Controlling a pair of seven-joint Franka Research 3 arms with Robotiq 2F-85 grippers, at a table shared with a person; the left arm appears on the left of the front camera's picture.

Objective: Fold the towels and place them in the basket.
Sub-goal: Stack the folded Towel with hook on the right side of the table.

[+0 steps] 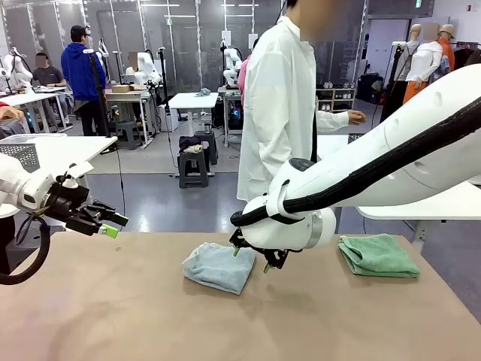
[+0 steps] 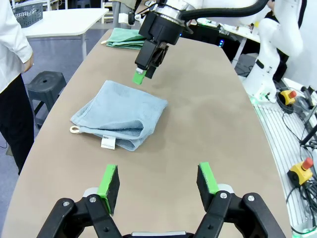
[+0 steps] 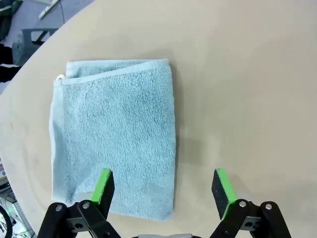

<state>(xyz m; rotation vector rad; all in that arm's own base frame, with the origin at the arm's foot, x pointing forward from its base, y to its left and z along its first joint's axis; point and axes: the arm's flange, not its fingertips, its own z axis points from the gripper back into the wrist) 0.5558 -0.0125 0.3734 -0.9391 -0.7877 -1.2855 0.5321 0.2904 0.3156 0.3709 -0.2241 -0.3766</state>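
Note:
A pale blue-grey towel (image 1: 218, 268) (image 2: 121, 115) (image 3: 116, 134) lies folded at the table's middle, its white tag showing in the left wrist view. My right gripper (image 1: 251, 259) (image 3: 166, 186) (image 2: 144, 69) hangs open just above the towel's edge, one finger over the cloth and the other over bare table. The mint green towel (image 1: 377, 255) (image 2: 126, 38) lies folded near the table's right end. Well to the left of both, my left gripper (image 1: 111, 226) (image 2: 158, 178) is open and holds nothing. A grey mesh basket (image 2: 27, 13) stands on a white side table beyond the work table.
A person in a white coat (image 1: 279, 105) stands at the far side, one hand stretched toward the side table (image 1: 421, 204). A stool (image 2: 44, 85) sits by the table's far edge. Another mesh-sided bin (image 1: 20, 156) rests on a white table at the left.

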